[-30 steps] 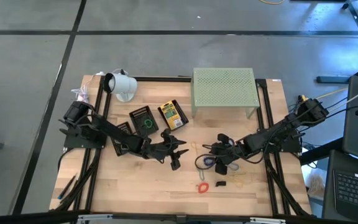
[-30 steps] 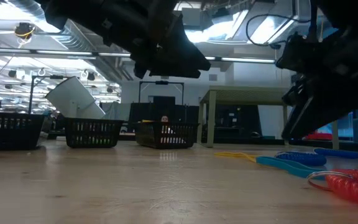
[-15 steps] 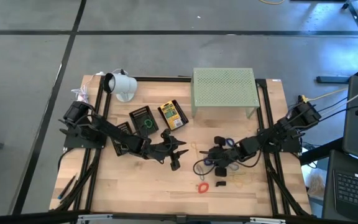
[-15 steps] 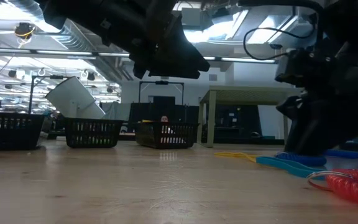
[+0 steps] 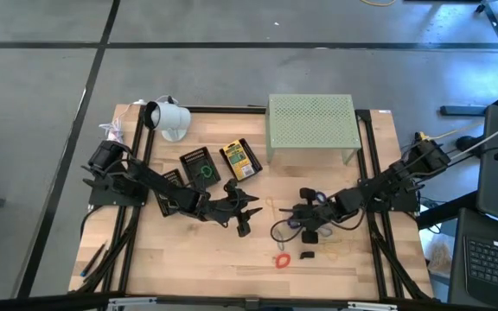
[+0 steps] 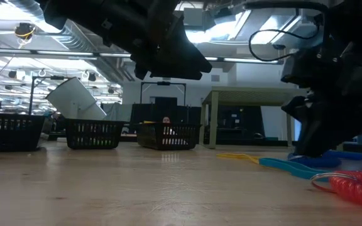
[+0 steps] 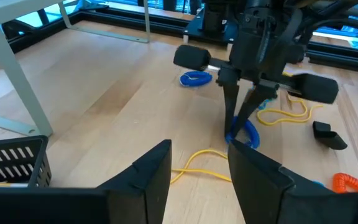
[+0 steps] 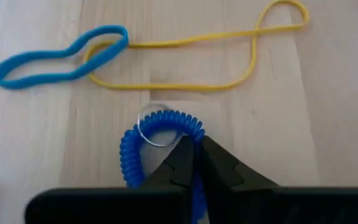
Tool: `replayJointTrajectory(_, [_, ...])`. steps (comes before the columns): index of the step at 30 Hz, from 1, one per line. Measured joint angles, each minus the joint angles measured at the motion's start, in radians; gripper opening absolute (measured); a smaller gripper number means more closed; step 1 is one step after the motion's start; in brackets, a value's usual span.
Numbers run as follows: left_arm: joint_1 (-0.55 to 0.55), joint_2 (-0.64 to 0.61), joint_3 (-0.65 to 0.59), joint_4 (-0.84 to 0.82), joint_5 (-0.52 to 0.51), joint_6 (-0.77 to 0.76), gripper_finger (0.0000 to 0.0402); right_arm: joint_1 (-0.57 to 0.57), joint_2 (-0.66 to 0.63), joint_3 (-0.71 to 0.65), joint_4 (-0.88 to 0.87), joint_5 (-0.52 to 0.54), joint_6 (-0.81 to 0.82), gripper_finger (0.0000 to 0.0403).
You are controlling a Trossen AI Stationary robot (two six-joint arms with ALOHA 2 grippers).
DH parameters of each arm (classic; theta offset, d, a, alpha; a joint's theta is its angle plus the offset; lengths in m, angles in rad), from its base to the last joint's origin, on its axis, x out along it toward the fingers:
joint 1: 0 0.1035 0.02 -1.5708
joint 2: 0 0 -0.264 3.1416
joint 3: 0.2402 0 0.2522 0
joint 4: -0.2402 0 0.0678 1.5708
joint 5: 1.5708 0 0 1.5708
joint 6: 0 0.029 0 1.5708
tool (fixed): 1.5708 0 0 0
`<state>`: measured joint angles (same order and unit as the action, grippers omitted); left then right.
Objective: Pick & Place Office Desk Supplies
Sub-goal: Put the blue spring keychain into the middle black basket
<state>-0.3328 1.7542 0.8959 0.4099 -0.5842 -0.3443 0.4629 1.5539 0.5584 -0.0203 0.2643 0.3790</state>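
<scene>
A blue spiral coil (image 8: pixel 143 134) with a metal ring (image 8: pixel 154 127) lies on the wooden table (image 5: pixel 188 250), right of centre. My right gripper (image 8: pixel 195 154) is shut on it; it also shows in the left wrist view (image 7: pixel 236 124) and the high view (image 5: pixel 305 226). My left gripper (image 7: pixel 199 177) hangs open above the table's middle (image 5: pixel 245 214), holding nothing. Around the coil lie a blue rubber band (image 8: pixel 55 59), yellow rubber bands (image 8: pixel 197 43) (image 7: pixel 197 163), a red coil (image 5: pixel 281 259) and a black binder clip (image 5: pixel 308 255). My right gripper pinches the blue coil between its two fingertips at one end of its curved part (image 8: pixel 190 134), close to the metal ring. The fingers come from above, slanting down from the table's right side. The coil still lies on the table.
A pale green perforated stand (image 5: pixel 311 121) is at the far middle, a white cup-like object (image 5: pixel 169 117) at the far left. Black baskets (image 5: pixel 200 166) (image 5: pixel 239 158) stand left of centre, one with a green band, one with a yellow packet.
My right gripper has sunk to the table, rolled a little and shut on the blue coil. The coil stays flat on the table. My left arm has kept still.
</scene>
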Motion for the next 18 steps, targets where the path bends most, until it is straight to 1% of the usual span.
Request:
replayJointTrajectory(4, [0.000, 0.000, 0.000, 0.000, 0.000, 0.001, 0.0153, 0.000, -0.079, 0.000, 0.014, 0.022, -0.042, 0.0012])
replayJointTrajectory(7, [0.000, 0.000, 0.000, 0.001, 0.000, 0.017, 0.0153, 0.000, -0.127, 0.000, 0.023, 0.091, -0.061, 0.0012])
replayJointTrajectory(10, [0.000, 0.000, 0.000, 0.013, 0.000, 0.026, 0.0153, -0.001, -0.167, 0.001, 0.066, 0.165, -0.100, 0.0012])
replayJointTrajectory(12, [0.000, 0.000, 0.000, 0.017, 0.000, 0.026, 0.0155, -0.006, -0.184, 0.001, 0.105, 0.196, -0.132, 0.0012])
replayJointTrajectory(16, [0.000, 0.000, 0.000, 0.027, 0.001, 0.039, 0.0168, -0.029, -0.196, 0.002, 0.220, 0.207, -0.215, 0.0012])
replayJointTrajectory(18, [0.000, 0.000, 0.000, 0.046, 0.001, 0.051, 0.0177, -0.041, -0.196, 0.002, 0.264, 0.192, -0.260, 0.0012])
